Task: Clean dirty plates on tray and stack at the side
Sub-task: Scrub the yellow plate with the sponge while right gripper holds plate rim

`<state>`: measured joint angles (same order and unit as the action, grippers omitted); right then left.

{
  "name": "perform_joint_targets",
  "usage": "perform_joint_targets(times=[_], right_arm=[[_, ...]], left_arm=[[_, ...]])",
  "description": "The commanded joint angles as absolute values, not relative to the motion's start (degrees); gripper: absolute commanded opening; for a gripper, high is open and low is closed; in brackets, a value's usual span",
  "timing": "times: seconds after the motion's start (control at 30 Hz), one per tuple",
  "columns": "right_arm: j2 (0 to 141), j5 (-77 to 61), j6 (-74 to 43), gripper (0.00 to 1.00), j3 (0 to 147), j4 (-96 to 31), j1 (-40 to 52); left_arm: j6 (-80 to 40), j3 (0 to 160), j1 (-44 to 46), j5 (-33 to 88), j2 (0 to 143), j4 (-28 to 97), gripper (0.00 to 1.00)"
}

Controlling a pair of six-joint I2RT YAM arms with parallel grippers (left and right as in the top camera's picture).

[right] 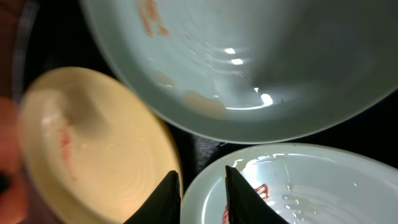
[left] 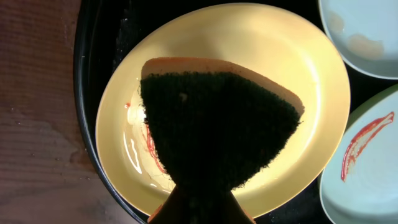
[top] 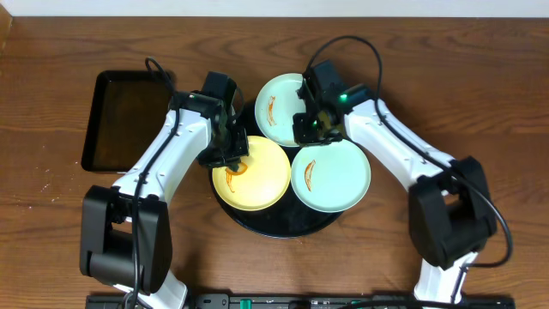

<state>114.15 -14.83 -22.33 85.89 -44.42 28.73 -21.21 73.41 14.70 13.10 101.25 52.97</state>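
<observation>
Left claw (top: 227, 153) is clenching a sponge (left: 217, 124) over the yellow plate (left: 311, 81); right claw (right: 202, 196) is moving with its fingers narrowly parted, above the plates.

All three plates are sitting inside the round black tray (top: 274, 225), crowding it so that only slivers of black are showing between their rims and along its low lip; the far mint plate (top: 276, 120) is lying at the tray's back edge. A wood-grain surface (top: 480, 86) is lying open to the tray's right; a rectangular tray (top: 120, 120) is occupying the left side, beyond the left arm.

The overhead view is showing an orange smear on each plate; the left wrist view is showing the sponge's coarse dark green face and orange backing, with red streaks on the yellow glaze beside it; the right wrist view is showing glossy highlights and faint concentric rings on the plates.
</observation>
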Motion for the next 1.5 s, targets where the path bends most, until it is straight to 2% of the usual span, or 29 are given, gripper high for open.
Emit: perform_joint_targets(times=[0.0,0.23,0.47,0.57,0.83,0.9,1.17,1.47], right_arm=[[115.20,-14.50,-24.58,0.24,86.94,-44.53,29.98],[115.46,-14.81,-22.65,0.36,86.89,-43.46,33.80],[117.21,-6.50,-24.47,0.36,86.89,-42.96,35.73],[119.42,-7.73,-24.38,0.30,86.89,-42.70,35.70],[120.90,-12.88,-22.15,0.33,86.89,-41.12,35.70],[121.14,-12.67,-22.02,0.32,86.89,-41.12,35.73],[122.65,-11.18,-22.06,0.09,86.89,-41.17,35.73],[122.63,-11.18,-22.24,0.07,86.89,-40.93,35.66]], left_arm=[[-21.74,72.90,14.81,12.14,101.16,52.62,0.07],[-21.76,72.90,14.83,12.16,101.16,51.13,0.08],[-21.76,72.86,14.83,12.14,101.16,51.09,0.08],[-21.74,72.86,14.83,12.14,101.19,51.07,0.08],[-21.76,72.86,14.83,12.14,101.19,50.15,0.08],[-21.76,72.86,14.83,12.16,101.16,50.06,0.08],[-21.76,72.51,14.87,12.16,101.19,49.74,0.08],[-24.03,65.78,16.43,16.67,102.43,41.32,0.08]])
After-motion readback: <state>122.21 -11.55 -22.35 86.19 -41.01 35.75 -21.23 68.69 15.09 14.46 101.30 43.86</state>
